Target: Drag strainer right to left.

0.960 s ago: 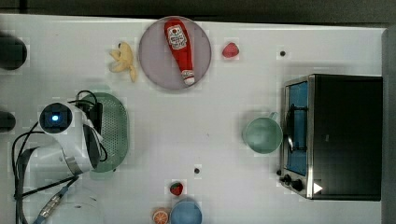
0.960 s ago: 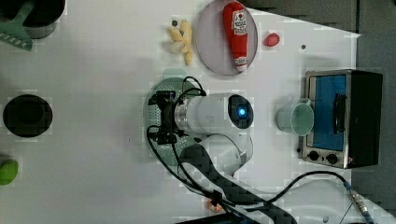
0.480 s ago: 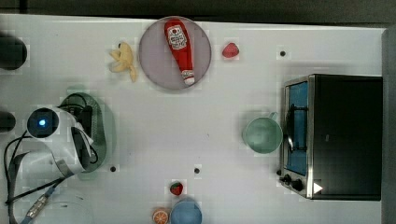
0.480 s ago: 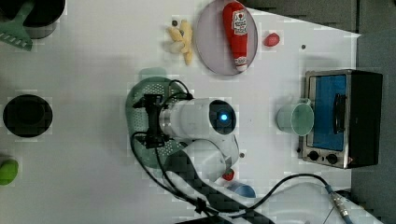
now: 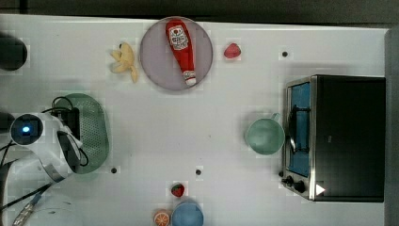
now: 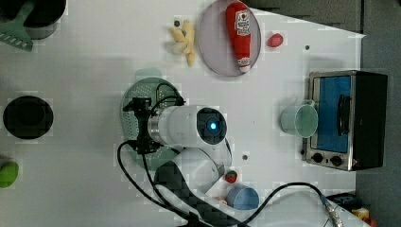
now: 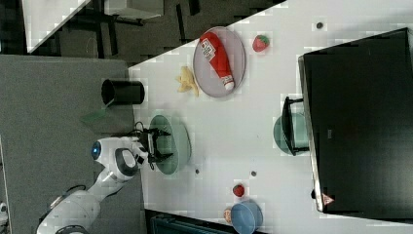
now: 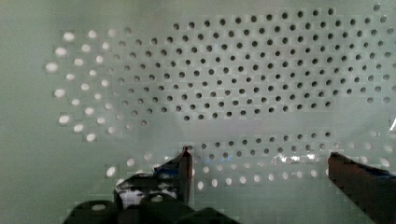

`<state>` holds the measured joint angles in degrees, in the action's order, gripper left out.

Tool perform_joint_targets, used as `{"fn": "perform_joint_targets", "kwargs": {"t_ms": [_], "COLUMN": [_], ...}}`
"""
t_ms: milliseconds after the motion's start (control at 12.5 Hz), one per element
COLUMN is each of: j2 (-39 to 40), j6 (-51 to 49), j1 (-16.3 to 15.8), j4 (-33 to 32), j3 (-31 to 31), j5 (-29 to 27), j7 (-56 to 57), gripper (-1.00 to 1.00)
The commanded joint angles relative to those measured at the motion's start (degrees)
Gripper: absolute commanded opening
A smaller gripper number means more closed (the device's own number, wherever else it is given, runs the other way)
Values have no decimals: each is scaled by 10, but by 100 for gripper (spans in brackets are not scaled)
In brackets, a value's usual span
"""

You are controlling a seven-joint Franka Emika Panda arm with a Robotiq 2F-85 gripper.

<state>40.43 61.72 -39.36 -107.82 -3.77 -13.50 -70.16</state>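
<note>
Strainer (image 5: 94, 132), oval mint plastic, finely perforated, pincer (image 8: 259, 170) spread apart inside it

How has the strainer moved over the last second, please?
Yes: the strainer has slid toward the top view's left, farther from the toaster oven.

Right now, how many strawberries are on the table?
2. One small red strawberry lies beside the round grey plate holding the ketchup bottle, on the top view's right. The other strawberry sits just above the blue bowl. The arm could hide more.
</note>
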Motion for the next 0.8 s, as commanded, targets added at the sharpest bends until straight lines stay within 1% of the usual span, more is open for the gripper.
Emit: {"fn": "perform_joint_targets", "kwargs": {"t_ms": [80, 240, 400, 640, 800], "j2": [-40, -96, -165, -268, -327], "j6": [-37, -101, -170, -230, -270], "j1": [6, 7, 11, 18, 25], "j4": [5, -5, -7, -4, -2], "j3": [15, 36, 75, 161, 231], "j5": [-17, -15, -6, 9, 41], "j7": [0, 74, 165, 284, 363], "gripper": [100, 100, 100, 100, 100]}}
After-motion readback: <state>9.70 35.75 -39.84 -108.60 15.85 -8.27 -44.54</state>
